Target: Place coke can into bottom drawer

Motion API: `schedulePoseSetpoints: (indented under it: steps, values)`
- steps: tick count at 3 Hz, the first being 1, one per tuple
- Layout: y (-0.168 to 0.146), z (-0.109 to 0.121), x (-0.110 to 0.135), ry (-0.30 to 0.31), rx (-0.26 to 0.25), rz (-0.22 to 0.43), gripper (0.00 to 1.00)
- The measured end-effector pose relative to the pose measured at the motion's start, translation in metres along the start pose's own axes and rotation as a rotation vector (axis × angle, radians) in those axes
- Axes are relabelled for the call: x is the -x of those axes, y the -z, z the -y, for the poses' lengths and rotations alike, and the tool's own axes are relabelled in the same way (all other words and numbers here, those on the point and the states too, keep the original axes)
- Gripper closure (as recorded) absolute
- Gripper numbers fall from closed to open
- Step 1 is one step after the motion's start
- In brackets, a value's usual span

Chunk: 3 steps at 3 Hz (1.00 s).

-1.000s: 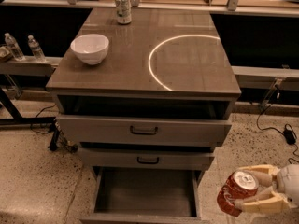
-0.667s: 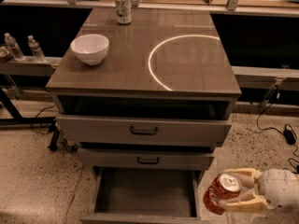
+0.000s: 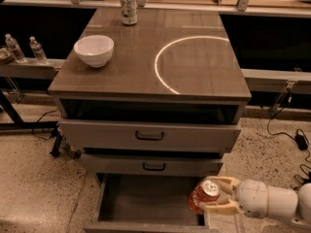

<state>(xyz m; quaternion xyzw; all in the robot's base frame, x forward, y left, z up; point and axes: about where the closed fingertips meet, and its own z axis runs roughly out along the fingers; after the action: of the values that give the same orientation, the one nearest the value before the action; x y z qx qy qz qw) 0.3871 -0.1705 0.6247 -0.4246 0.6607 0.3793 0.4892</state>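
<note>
Hold on the coke can is made by the gripper, seen at the view's 5 o'clock corner with its arm entering from 3 o'clock. The two pale fingers are closed on the can's sides, one above and one below. The can is held tilted, its silver top turned up toward the camera and its long axis leaning toward 1 o'clock. It is placed over the right front part of the open bottom drawer, close to the right wall. Bare drawer floor lies at 9 o'clock from the can, so a shift that way and a lowering are judged necessary before release. Farther back, the upper drawers are seen, then a bowl and a second can on the cabinet top.
</note>
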Motion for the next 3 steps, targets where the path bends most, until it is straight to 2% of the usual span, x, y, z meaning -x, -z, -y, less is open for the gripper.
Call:
schedulePoseSetpoints:
  steps: [1,2,3]
  values:
    - [-0.048,0.016,-0.034,0.007,-0.035,0.063,1.0]
    - [-0.048,0.016,-0.034,0.007,-0.035,0.063,1.0]
    - [-0.071,0.029,-0.059,0.015,-0.062,0.101,1.0]
